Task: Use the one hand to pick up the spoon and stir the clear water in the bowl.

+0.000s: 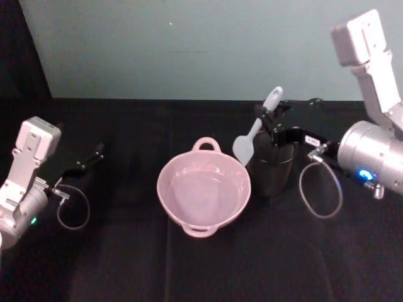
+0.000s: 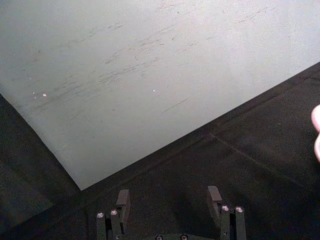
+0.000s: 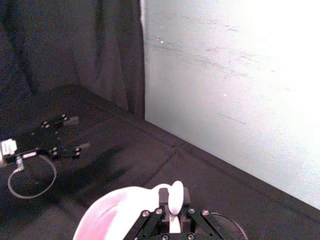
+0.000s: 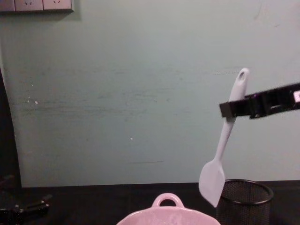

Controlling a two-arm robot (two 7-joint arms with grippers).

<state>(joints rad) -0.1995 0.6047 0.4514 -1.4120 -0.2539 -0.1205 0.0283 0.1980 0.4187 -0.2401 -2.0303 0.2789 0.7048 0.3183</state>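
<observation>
- My right gripper (image 1: 275, 126) has its jaws clenched on the spoon (image 1: 255, 133), high on the handle, just below the hole
- The spoon hangs clear of the bench (image 1: 126, 264), its long axis near upright and its blade slanting down to my left, between the mesh cup (image 1: 272, 171) and the bowl (image 1: 160, 187)
- The mesh cup lies right of the blade and lower, so I judge the next move goes right, then down
- My left gripper (image 2: 169, 194) rests parked far left, jaws released

Pink, white and black against pale green.
White spoon (image 1: 255, 133), plain pale pink bowl (image 1: 169, 182), black wire-mesh cup (image 1: 277, 176) on a black tabletop (image 1: 126, 264); pale green wall (image 1: 189, 50) behind; right gripper (image 1: 271, 119) black with a silver wrist.
</observation>
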